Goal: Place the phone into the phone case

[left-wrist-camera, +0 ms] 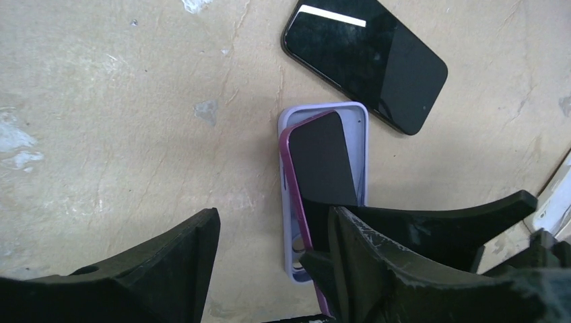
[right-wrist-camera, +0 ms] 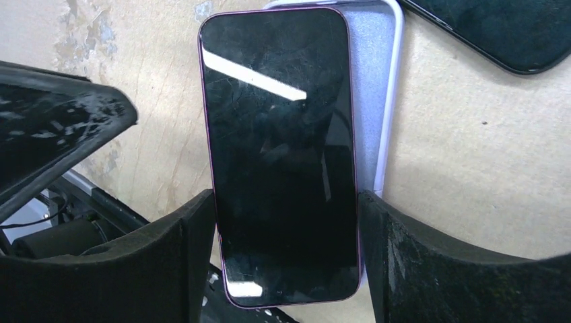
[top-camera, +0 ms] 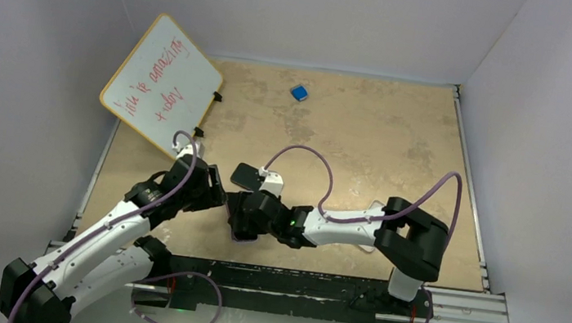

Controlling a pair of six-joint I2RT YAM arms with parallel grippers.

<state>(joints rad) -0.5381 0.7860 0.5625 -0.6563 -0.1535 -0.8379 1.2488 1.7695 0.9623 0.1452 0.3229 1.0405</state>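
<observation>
A lilac phone case (left-wrist-camera: pixel 359 145) lies flat on the tan table. The phone (right-wrist-camera: pixel 279 155), black screen with a purple rim, is tilted with its far end above the case (right-wrist-camera: pixel 379 81) and its near end raised. My right gripper (right-wrist-camera: pixel 286 252) is shut on the phone's near end, one finger on each long edge. The phone also shows in the left wrist view (left-wrist-camera: pixel 321 161). My left gripper (left-wrist-camera: pixel 276 269) is open just beside it, its fingers astride the case's near end. In the top view the two grippers meet, left (top-camera: pixel 213 194) and right (top-camera: pixel 247 216).
A second black phone (left-wrist-camera: pixel 367 60) lies on the table just beyond the case, also in the top view (top-camera: pixel 246 177). A whiteboard (top-camera: pixel 162 84) leans at the back left. A small blue object (top-camera: pixel 299 92) sits far back.
</observation>
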